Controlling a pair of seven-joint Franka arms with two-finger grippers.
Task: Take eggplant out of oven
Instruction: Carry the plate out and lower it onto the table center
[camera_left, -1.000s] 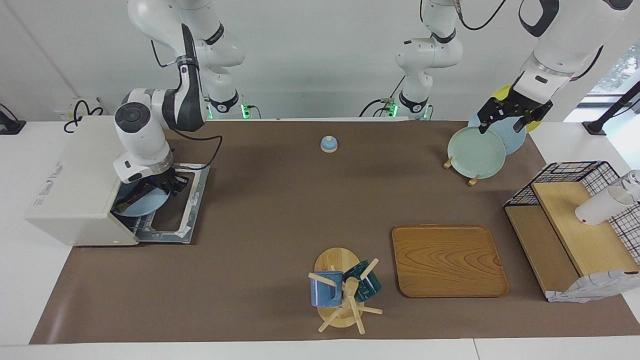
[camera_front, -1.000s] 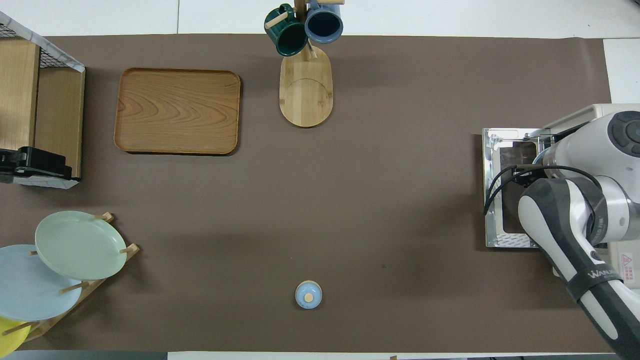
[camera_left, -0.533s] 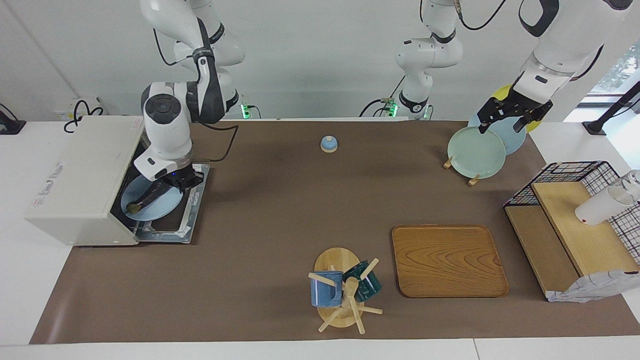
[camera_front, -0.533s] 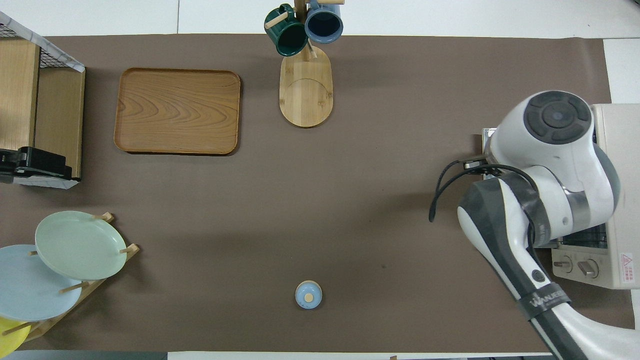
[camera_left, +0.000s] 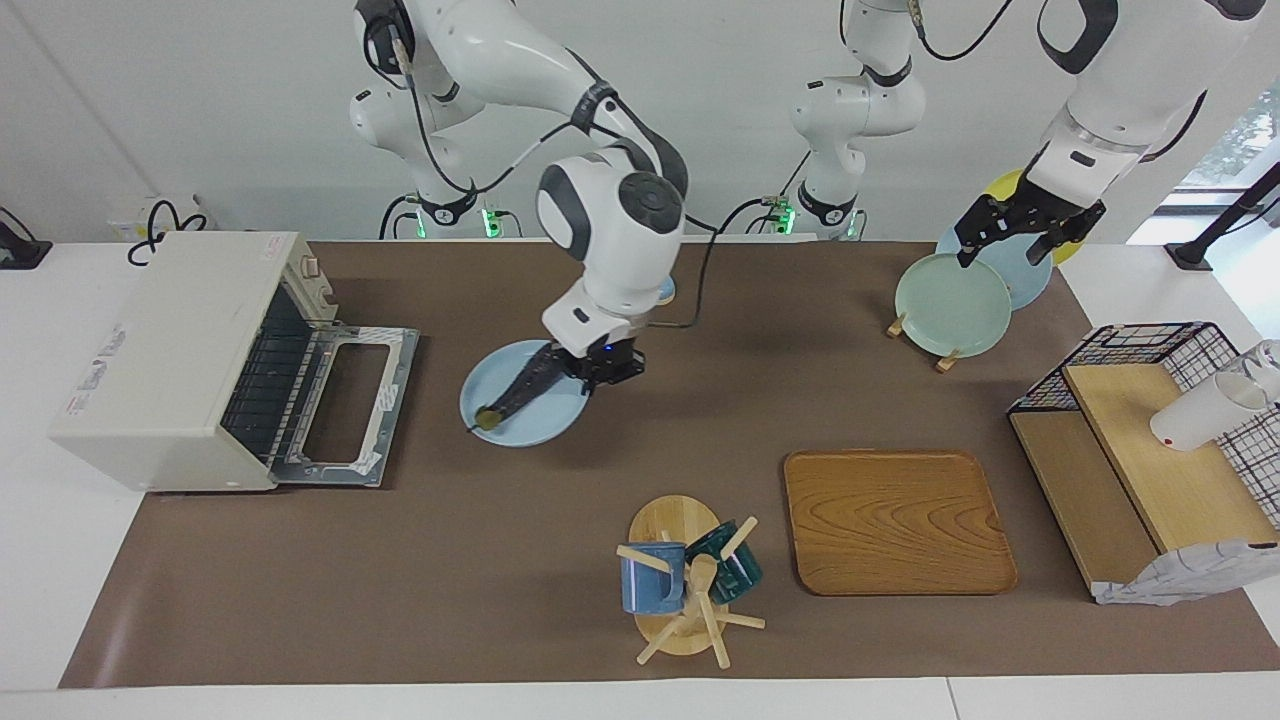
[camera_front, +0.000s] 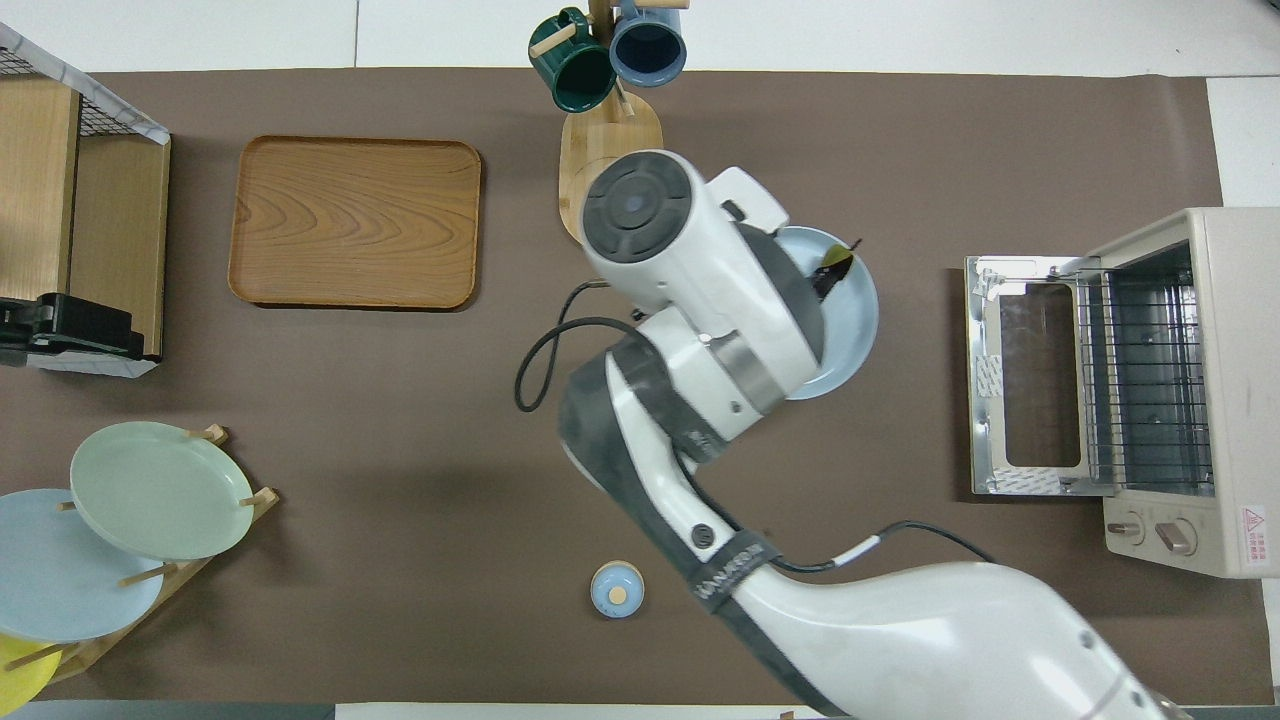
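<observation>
The boxy off-white toaster oven (camera_left: 170, 360) stands at the right arm's end of the table with its glass door (camera_left: 350, 405) folded down flat; only the bare wire rack (camera_front: 1140, 385) shows inside; the slender dark purple eggplant (camera_left: 515, 390) lies on a round pale blue plate (camera_left: 540, 420) out over the brown table mat (camera_left: 500, 560), between the oven and the table's middle, its tan stem tip pointing away from the robots; the right gripper (camera_left: 598, 368) is clamped shut on the plate's rim at the edge toward the left arm's end, beside the eggplant's thick end; the plate is held up clear of the mat; the left gripper (camera_left: 1012, 240) waits with its fingers apart over the mint green plate (camera_left: 950, 305) standing in the wooden rack; the rectangular wooden tray (camera_left: 898, 520) holds nothing; a blue mug (camera_left: 650, 580) and a dark green mug (camera_left: 728, 570) hang on the wooden mug tree (camera_left: 685, 600); a white cup (camera_left: 1200, 412) lies on its side on the wire-and-wood shelf (camera_left: 1150, 450).
</observation>
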